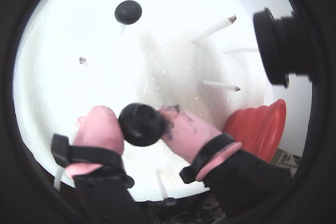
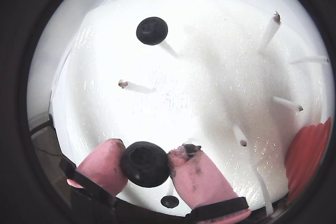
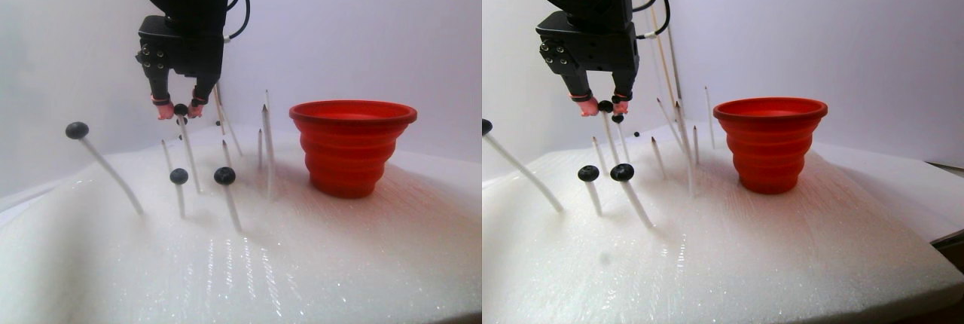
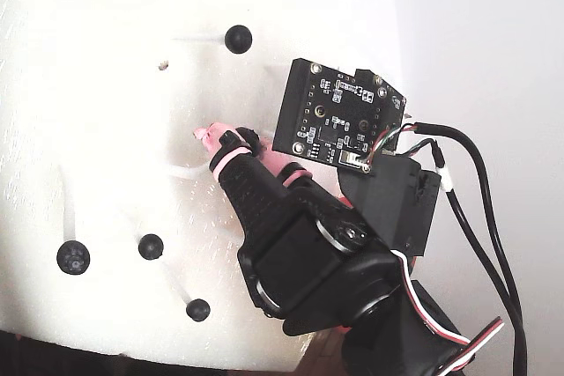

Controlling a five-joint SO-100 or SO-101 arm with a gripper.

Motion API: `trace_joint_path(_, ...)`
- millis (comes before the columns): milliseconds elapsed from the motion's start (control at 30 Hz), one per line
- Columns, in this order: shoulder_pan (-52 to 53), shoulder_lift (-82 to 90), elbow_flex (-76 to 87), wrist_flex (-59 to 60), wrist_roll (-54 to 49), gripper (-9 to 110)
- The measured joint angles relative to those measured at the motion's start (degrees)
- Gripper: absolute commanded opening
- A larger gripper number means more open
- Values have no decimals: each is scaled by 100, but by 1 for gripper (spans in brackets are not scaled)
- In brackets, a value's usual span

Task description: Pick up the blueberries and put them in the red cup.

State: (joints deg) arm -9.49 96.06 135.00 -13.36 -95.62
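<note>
In both wrist views the gripper (image 1: 140, 124) pinches a blueberry (image 1: 140, 125) between its pink fingertips (image 1: 100, 129), one pad on each side. The berry is round, with no long axis, and its puckered end faces the camera. In the stereo pair view it is held above the white foam pad (image 3: 301, 264), left of the red cup (image 3: 352, 145), which stands upright with its wide mouth up. Other blueberries (image 3: 224, 175) sit on thin white sticks (image 3: 188, 160), some upright, some leaning, nearer the camera and to the left.
</note>
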Motion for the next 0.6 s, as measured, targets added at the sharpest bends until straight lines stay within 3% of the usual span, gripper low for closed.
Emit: trace_joint_path(600, 0, 510, 0, 237, 0, 13)
